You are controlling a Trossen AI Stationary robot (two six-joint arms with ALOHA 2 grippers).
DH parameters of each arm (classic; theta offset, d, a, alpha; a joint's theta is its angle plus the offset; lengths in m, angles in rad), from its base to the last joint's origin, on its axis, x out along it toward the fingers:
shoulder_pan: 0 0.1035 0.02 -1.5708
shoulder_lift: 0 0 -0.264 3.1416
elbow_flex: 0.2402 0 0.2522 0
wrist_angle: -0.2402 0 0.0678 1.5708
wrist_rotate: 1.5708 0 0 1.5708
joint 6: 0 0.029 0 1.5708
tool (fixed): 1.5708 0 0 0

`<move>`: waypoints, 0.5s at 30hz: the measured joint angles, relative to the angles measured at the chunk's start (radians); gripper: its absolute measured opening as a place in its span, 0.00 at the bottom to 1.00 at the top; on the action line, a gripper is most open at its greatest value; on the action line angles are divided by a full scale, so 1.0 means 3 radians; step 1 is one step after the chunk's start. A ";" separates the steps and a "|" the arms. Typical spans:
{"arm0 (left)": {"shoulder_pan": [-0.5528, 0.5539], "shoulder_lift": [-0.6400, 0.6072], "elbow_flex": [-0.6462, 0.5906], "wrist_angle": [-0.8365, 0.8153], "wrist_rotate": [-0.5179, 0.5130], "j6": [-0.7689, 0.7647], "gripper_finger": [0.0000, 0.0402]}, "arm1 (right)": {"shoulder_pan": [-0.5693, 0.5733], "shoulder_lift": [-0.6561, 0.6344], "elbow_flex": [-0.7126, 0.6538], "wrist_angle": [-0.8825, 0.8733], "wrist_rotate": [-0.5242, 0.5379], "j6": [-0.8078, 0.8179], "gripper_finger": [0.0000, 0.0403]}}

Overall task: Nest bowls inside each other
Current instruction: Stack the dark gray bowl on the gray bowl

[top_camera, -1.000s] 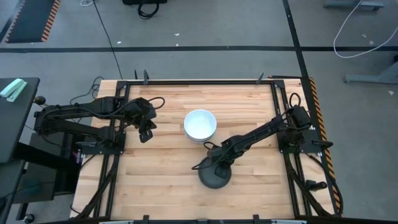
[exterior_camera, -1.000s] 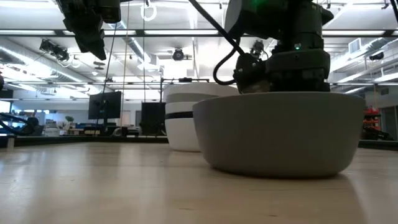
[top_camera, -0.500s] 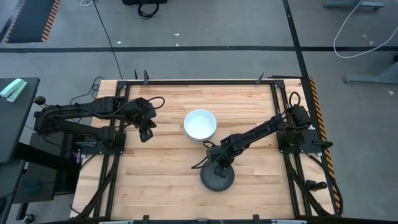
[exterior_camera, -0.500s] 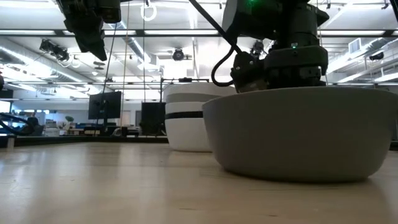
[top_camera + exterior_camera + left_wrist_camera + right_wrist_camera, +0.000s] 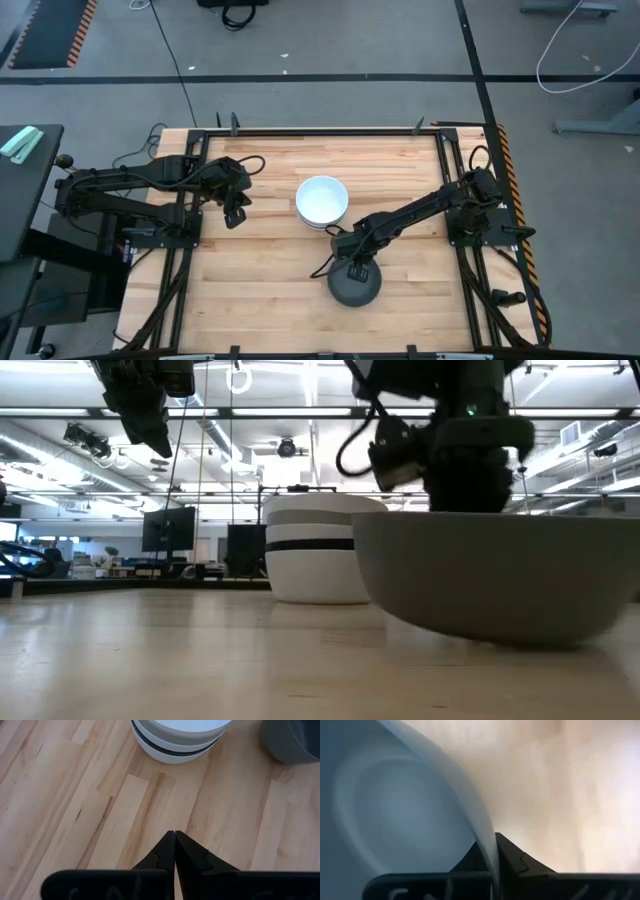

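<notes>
Right now I've got the right gripper point(image 5: 356, 268) pinching the rim of the dark grey bowl point(image 5: 355, 286), fingers closed on its wall, bowl tilted just off the table point(image 5: 260, 290) at approx 6 o'clock from the stack point(image 5: 322, 202). Stack sits mid-table, white bowl on top, dark band lower down. Left gripper point(image 5: 236, 208) hangs at 9 o'clock from the stack, fingers pressed together, holding nothing.

Table point(image 5: 260, 280) pale wood planks; dark grey bowl point(image 5: 355, 287) smooth, matt
</notes>
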 joint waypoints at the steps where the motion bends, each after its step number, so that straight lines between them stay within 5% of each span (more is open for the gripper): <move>1: 0.0000 -0.0001 0.0000 0.0002 -0.0002 0.0001 0.05 | -0.0001 -0.0023 0.0053 -0.0060 0.0045 -0.0007 0.02; 15: 0.0000 0.0000 -0.0001 -0.0002 -0.0150 0.0007 0.04 | -0.0292 -0.0207 0.0914 -0.0793 0.0283 -0.0264 0.02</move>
